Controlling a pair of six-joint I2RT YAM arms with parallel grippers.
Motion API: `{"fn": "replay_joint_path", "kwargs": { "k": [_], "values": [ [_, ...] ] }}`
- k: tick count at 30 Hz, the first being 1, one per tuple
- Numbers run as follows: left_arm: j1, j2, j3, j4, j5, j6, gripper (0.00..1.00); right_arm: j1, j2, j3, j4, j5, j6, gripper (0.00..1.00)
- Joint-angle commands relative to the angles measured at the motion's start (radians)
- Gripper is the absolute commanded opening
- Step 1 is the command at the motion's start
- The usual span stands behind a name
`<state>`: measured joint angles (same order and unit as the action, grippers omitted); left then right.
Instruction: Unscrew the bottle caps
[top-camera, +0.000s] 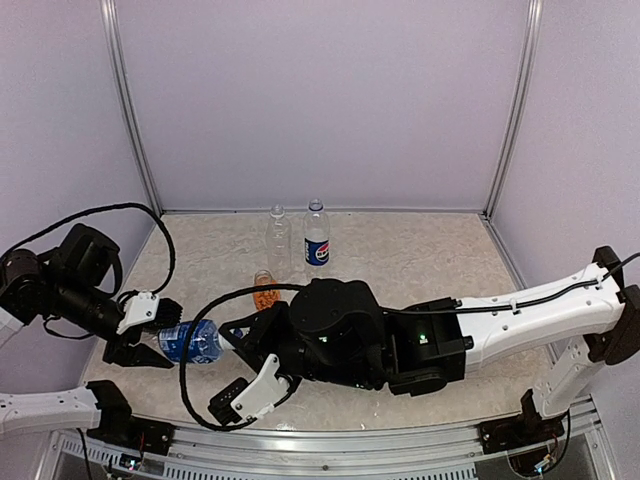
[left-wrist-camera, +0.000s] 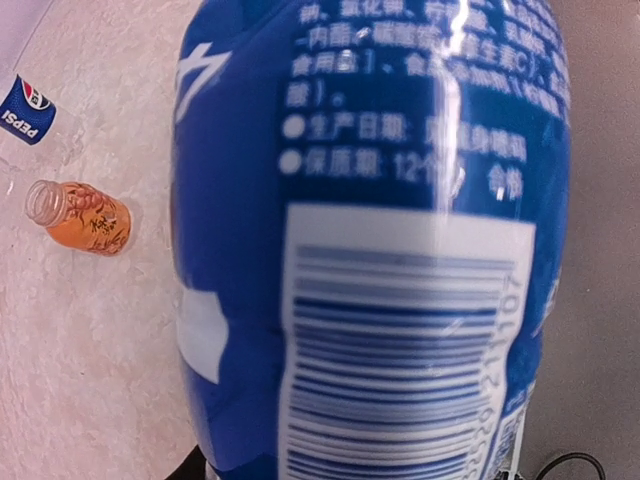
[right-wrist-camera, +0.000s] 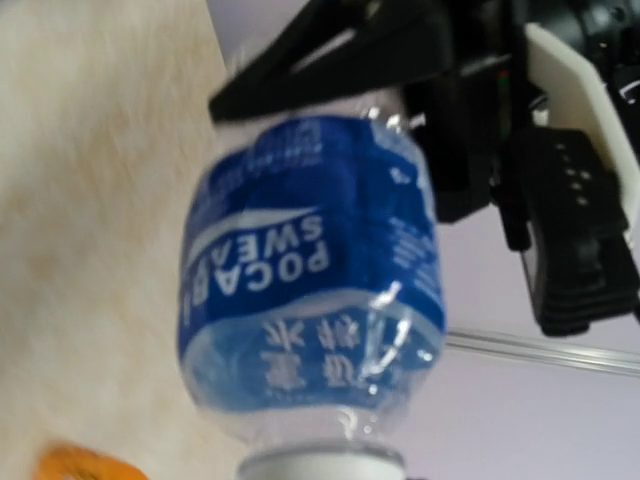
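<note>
The clear bottle with the bright-blue label (top-camera: 192, 341) is held level above the table at the front left. My left gripper (top-camera: 148, 336) is shut on its base end, and the label (left-wrist-camera: 400, 250) fills the left wrist view. The left gripper's black fingers (right-wrist-camera: 330, 55) show behind the bottle (right-wrist-camera: 310, 290) in the right wrist view. My right gripper (top-camera: 243, 335) reaches in from the right and is shut on the white cap (right-wrist-camera: 320, 466); its own fingers are out of that frame. The short orange bottle (top-camera: 264, 292) stands behind with an open mouth (left-wrist-camera: 42, 203).
A clear unlabelled bottle (top-camera: 278, 240) and a tall Pepsi bottle (top-camera: 317, 238) stand side by side at the back centre. The right arm (top-camera: 520, 320) stretches across the front of the table. Metal frame posts (top-camera: 128, 110) flank the back wall.
</note>
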<state>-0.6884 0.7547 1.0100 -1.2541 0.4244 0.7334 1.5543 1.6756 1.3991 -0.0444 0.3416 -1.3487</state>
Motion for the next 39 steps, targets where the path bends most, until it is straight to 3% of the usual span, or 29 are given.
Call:
{"fn": "replay_joint_path", "kwargs": {
  "k": [1,3,6,7,11,17,20,24,28,39],
  "values": [
    [-0.006,-0.004,0.002,0.133,0.143,-0.178,0.32,0.024,0.052,0.007,0.143,0.094,-0.167,0.0],
    [-0.007,-0.009,-0.003,0.139,0.126,-0.18,0.32,0.024,0.048,-0.009,0.212,0.115,-0.107,0.05],
    [-0.006,-0.019,-0.018,0.186,0.044,-0.181,0.33,0.024,0.055,0.039,0.207,0.178,0.042,0.88],
    [-0.005,-0.023,-0.026,0.217,-0.004,-0.183,0.32,0.023,0.05,0.046,0.208,0.19,0.092,0.98],
    [0.005,-0.048,-0.062,0.399,-0.204,-0.155,0.32,-0.002,-0.034,0.024,0.166,0.117,0.32,0.99],
    [0.001,-0.058,-0.156,0.7,-0.498,0.014,0.33,-0.199,-0.162,0.017,0.092,-0.217,0.934,0.99],
    [-0.009,-0.046,-0.216,0.879,-0.629,0.156,0.33,-0.344,-0.102,0.129,-0.042,-0.406,1.311,0.99],
    [-0.013,-0.022,-0.229,0.98,-0.687,0.23,0.33,-0.421,0.002,0.272,-0.18,-0.474,1.662,0.99],
    [-0.019,-0.01,-0.235,0.977,-0.688,0.251,0.33,-0.45,0.082,0.343,-0.277,-0.511,1.807,0.94],
    [-0.042,-0.015,-0.257,0.951,-0.671,0.291,0.32,-0.502,0.116,0.348,-0.168,-0.707,1.884,0.6]
  ]
}}
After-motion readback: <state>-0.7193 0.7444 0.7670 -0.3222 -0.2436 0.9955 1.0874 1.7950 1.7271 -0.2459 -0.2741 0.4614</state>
